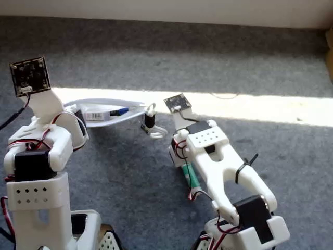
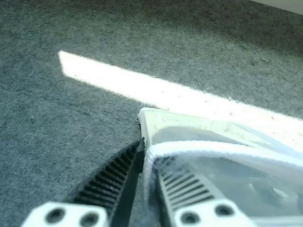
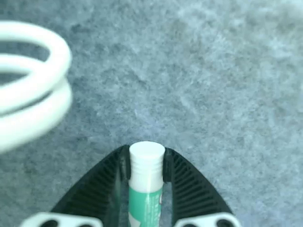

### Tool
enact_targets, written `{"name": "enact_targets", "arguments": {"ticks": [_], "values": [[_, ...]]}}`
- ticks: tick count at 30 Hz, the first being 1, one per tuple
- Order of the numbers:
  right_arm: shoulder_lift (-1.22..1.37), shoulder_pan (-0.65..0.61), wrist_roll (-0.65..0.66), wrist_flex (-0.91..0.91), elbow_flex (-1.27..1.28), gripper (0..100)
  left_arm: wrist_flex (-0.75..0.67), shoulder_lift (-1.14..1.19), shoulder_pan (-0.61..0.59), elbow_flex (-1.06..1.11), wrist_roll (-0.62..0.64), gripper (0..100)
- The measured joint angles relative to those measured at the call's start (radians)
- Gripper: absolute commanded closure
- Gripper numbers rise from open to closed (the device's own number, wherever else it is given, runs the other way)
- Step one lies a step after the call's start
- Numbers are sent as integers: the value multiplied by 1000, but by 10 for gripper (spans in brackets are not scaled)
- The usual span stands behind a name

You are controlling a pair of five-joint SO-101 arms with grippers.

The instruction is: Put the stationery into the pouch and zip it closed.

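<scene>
Pouch [image 1: 133,111] holds stationery [image 1: 104,113]; left end effector [image 2: 149,156] pinches pouch, right end effector [image 3: 147,157] pinches tube [image 3: 147,191].

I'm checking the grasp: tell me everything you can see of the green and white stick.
The stick is a round tube, seemingly plastic, with a ribbed white cap and a green-and-white body. The right hand is shut on it at the cap, which sticks out past the fingertips, pointing over the grey carpet.
</scene>
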Motion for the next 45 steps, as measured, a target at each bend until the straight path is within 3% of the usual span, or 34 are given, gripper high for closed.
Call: {"name": "enact_targets", "arguments": {"ticks": [19, 25, 37, 45], "values": [[-534, -5, 0, 86, 0, 994, 0, 0, 0, 0, 0, 993], [-674, -84, 0, 75, 0, 994, 0, 0, 0, 5, 0, 993], [-842, -222, -94, -101, 0, 994, -3, 0, 0, 12, 0, 993], [-941, -341, -149, -365, 0, 994, -3, 0, 0, 12, 0, 993]]}}
